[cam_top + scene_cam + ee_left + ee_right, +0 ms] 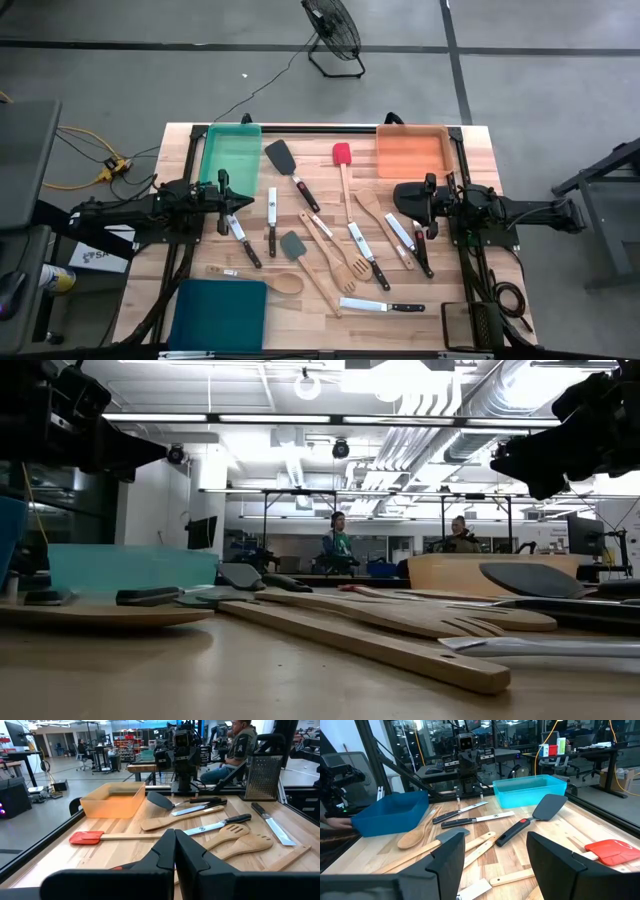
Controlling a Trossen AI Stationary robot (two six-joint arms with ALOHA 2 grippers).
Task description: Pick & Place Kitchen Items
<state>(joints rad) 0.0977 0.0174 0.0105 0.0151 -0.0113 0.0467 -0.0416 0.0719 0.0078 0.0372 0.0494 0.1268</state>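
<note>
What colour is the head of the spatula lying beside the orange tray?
Red, on the spatula; clearest in the high view.

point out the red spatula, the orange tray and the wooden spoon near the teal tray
red spatula point(342, 154), high view, on its red head
orange tray point(411, 166), high view, on its near wall
wooden spoon point(287, 284), high view, on its bowl
</note>
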